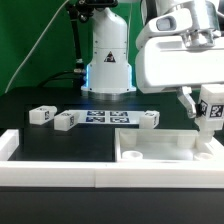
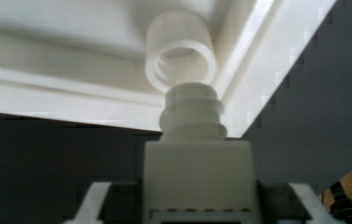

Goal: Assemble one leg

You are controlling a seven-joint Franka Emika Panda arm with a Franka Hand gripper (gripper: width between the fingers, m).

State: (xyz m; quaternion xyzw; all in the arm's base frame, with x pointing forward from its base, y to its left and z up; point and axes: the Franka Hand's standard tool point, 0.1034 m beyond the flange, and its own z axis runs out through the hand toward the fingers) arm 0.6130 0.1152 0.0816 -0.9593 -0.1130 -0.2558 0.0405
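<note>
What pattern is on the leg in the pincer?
Black-and-white square tags on the leg; exterior view.

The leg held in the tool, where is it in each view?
Exterior view: the leg is at the exterior view's right edge, in the tool, above the white panel.
Wrist view: it stands at the centre, tip pointing at a panel hole.
Shared landmark: the white panel.

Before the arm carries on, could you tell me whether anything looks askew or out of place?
Nothing stands out. The leg held in the jaws points at the hole in the panel, roughly in line; three other legs lie loose by the marker board.
</note>
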